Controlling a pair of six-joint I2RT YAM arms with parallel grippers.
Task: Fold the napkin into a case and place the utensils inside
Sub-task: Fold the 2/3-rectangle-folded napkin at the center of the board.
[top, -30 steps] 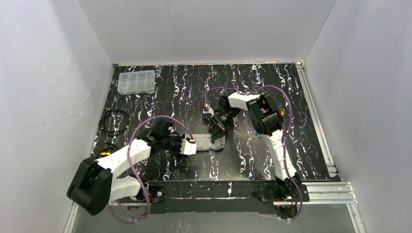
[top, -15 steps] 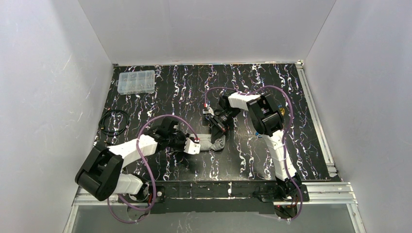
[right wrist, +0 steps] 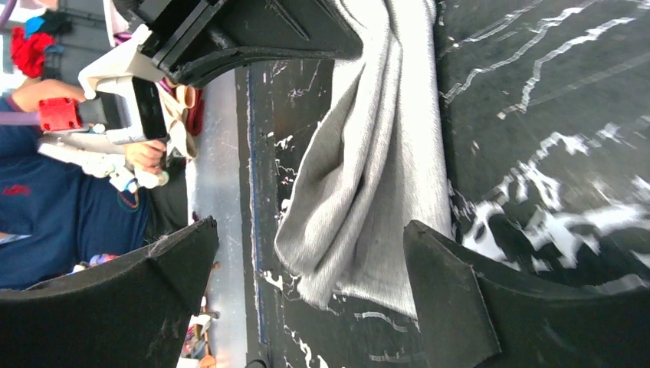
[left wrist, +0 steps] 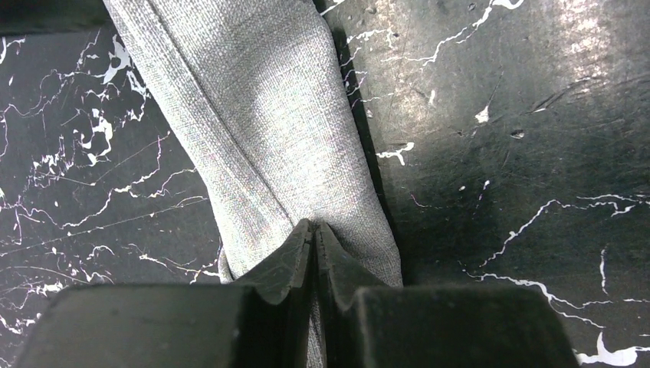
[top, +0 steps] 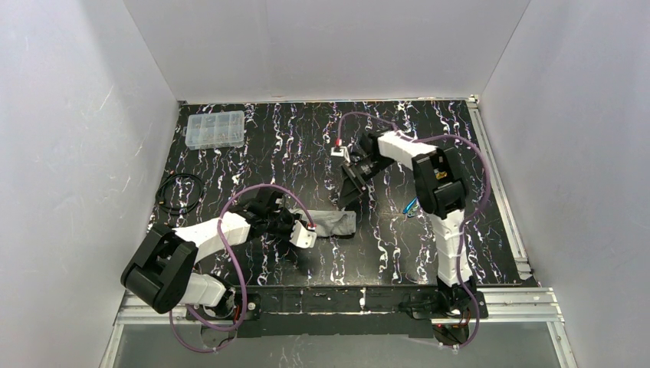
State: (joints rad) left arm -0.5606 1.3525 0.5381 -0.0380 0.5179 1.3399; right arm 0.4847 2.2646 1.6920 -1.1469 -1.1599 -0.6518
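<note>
Now the soft light-grey cloth napkin (top: 335, 223), folded into a narrow layered band, lies flat near the front edge of the black white-veined bench (top: 283, 153), about mid-width. The left end effector (left wrist: 313, 234) is clamped on the band's end, its black fingers pressed together over a pinched ridge (the weave puckers right there), while the right end effector (right wrist: 310, 230) hangs above the bench's middle, fingers wide apart, gripping nothing. A slim bright blue metal utensil (top: 411, 205) lies towards the bench's right side.
</note>
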